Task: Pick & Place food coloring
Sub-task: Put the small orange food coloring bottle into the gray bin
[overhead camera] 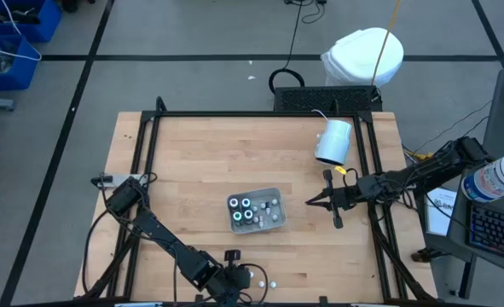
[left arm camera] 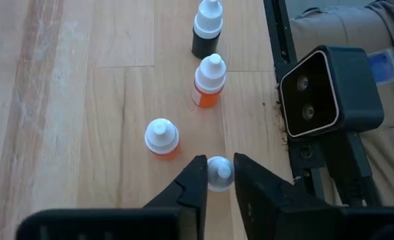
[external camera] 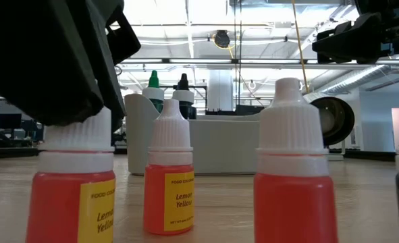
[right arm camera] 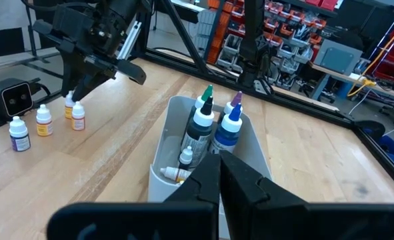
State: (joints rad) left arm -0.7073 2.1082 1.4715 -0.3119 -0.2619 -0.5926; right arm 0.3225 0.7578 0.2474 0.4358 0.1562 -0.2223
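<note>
High view: straight down over the pale wooden table (overhead camera: 200, 162). Low view: table height, close behind small orange dropper bottles (external camera: 169, 177), facing the room. Wrist views: each looks past its own dark fingers; both share those bottles (left arm camera: 209, 81) (right arm camera: 78, 116).

Pale matt wooden table (overhead camera: 200, 153), glossy plastic bottles (left arm camera: 208, 81)

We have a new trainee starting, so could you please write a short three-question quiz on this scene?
1. True or false: the left gripper brackets a white-capped bottle.
2. Where do the green- and blue-tipped bottles stand? A) in the grey tray B) on bare wood
3. How many small bottles stand loose beyond the left gripper in its wrist view?

Key: 1 true; 2 A; 3 three: two orange, one dark.
</note>
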